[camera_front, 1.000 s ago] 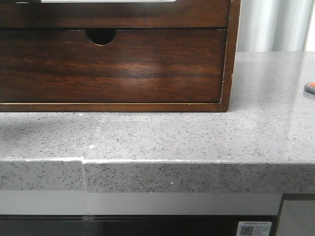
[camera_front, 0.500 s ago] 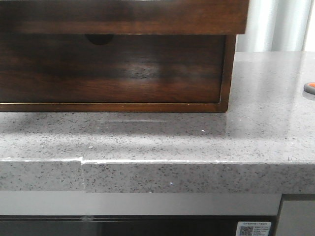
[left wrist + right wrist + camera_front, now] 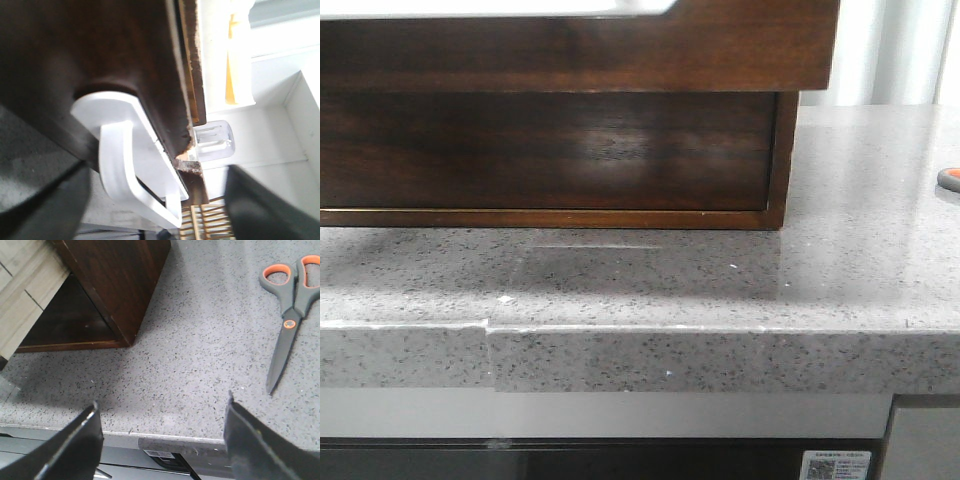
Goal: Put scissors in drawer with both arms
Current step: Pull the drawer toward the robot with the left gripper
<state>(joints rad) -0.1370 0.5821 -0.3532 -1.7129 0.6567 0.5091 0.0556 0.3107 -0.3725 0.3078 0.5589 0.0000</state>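
Note:
The plain-fronted drawer (image 3: 580,50) of the dark brown wooden box (image 3: 782,150) stands pulled out toward me and overhangs the lower front (image 3: 550,150). In the left wrist view my left gripper (image 3: 157,205) has its dark fingers (image 3: 40,200) wide apart. The drawer's wood (image 3: 100,45) and a white piece (image 3: 130,160) resting in a rounded notch lie between them. The scissors (image 3: 290,315) lie flat on the counter to the right of the box, and only an orange handle tip (image 3: 950,180) shows in front. My right gripper (image 3: 162,440) is open and empty over the counter's front edge, apart from the scissors.
The grey speckled counter (image 3: 720,270) has a seam and a front edge (image 3: 670,330) close to me. A labelled panel (image 3: 835,466) sits below it. A clear plastic piece (image 3: 212,142) and a slatted wooden rack (image 3: 210,222) show past the drawer.
The plain drawer has slid out toward me and now hides the lower front's semicircular notch. The scissors have not moved.

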